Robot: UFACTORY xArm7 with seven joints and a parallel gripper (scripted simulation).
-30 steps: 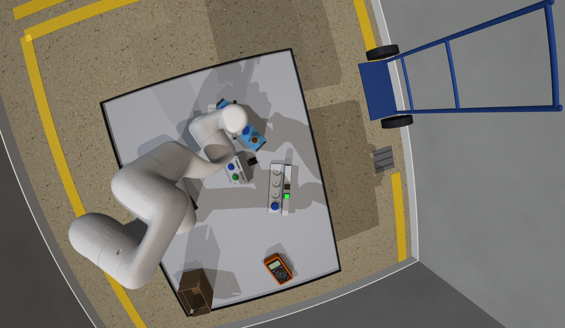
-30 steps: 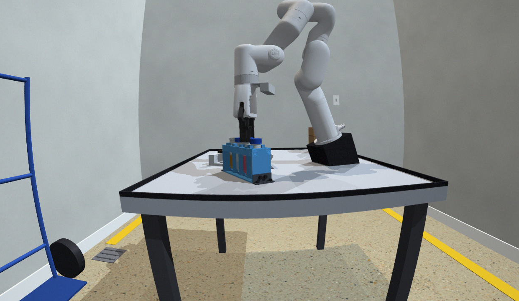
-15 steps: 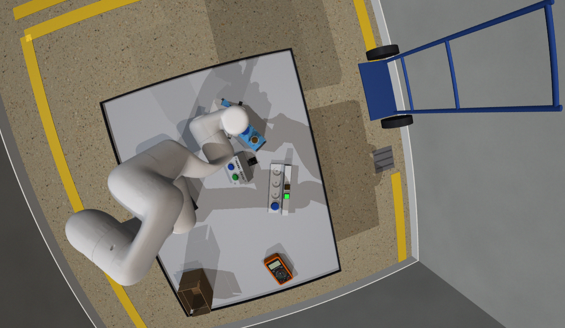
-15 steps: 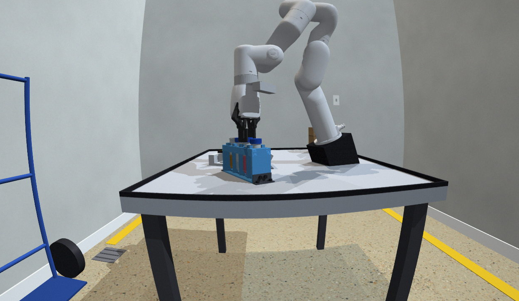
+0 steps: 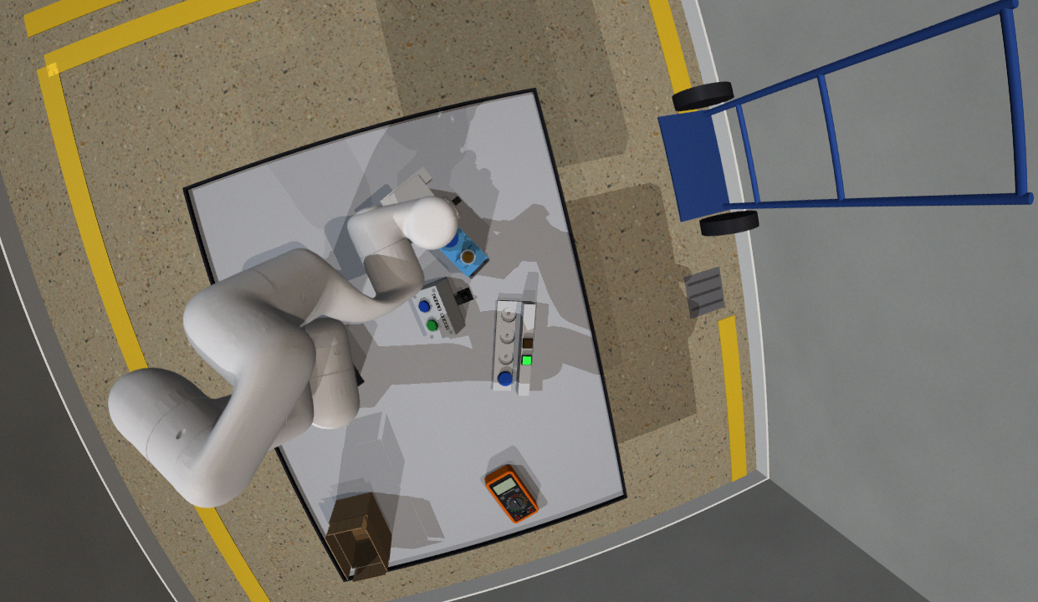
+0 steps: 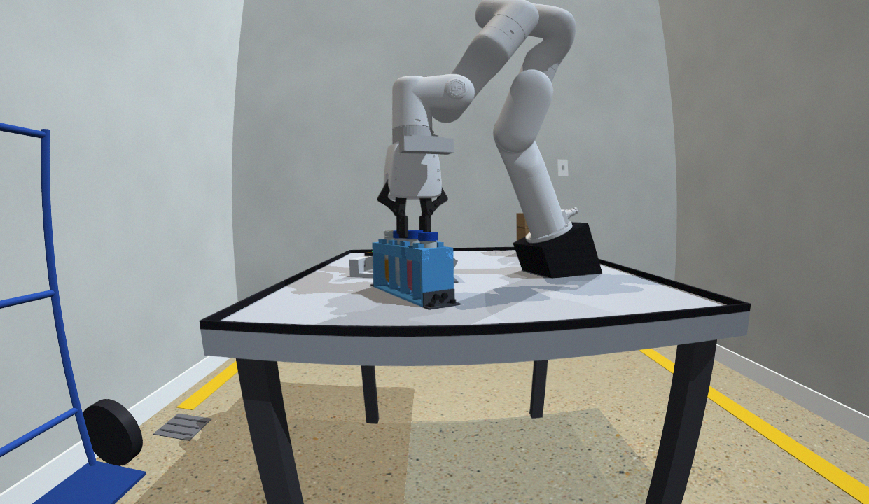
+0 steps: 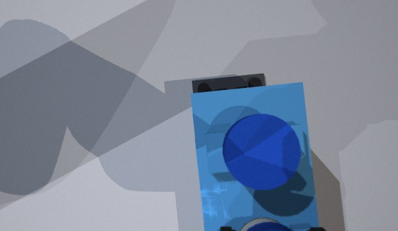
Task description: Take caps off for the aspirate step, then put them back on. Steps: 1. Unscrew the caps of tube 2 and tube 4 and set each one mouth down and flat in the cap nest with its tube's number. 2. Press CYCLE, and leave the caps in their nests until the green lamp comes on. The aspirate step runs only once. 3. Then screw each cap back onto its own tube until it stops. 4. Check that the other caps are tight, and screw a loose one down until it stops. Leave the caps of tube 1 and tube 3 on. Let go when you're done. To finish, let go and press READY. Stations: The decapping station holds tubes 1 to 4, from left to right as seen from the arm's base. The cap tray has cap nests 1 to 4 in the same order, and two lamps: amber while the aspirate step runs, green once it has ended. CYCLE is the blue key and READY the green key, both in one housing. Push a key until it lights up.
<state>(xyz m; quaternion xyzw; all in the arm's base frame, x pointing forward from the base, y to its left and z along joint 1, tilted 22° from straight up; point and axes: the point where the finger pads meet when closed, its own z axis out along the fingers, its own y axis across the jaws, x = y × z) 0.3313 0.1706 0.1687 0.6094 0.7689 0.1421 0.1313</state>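
The blue decapping station (image 6: 413, 272) stands on the table. My gripper (image 6: 412, 230) points straight down over it and is shut on the blue cap of tube 2 (image 7: 264, 226), which sits at the tube's mouth. In the wrist view the cap of tube 1 (image 7: 261, 151) lies just ahead, towards the station's black end. In the overhead view my wrist hides most of the station; tube 4 (image 5: 467, 257) stands open. The cap tray (image 5: 507, 344) holds one blue cap (image 5: 504, 378) in its end nest, and its green lamp (image 5: 526, 359) is lit.
The key housing (image 5: 436, 310) with the blue key (image 5: 423, 305) and green key (image 5: 432, 324) sits between the station and the tray. A multimeter (image 5: 511, 492) and a cardboard box (image 5: 357, 535) lie near the table's far edge. A blue hand truck (image 5: 844, 150) stands off the table.
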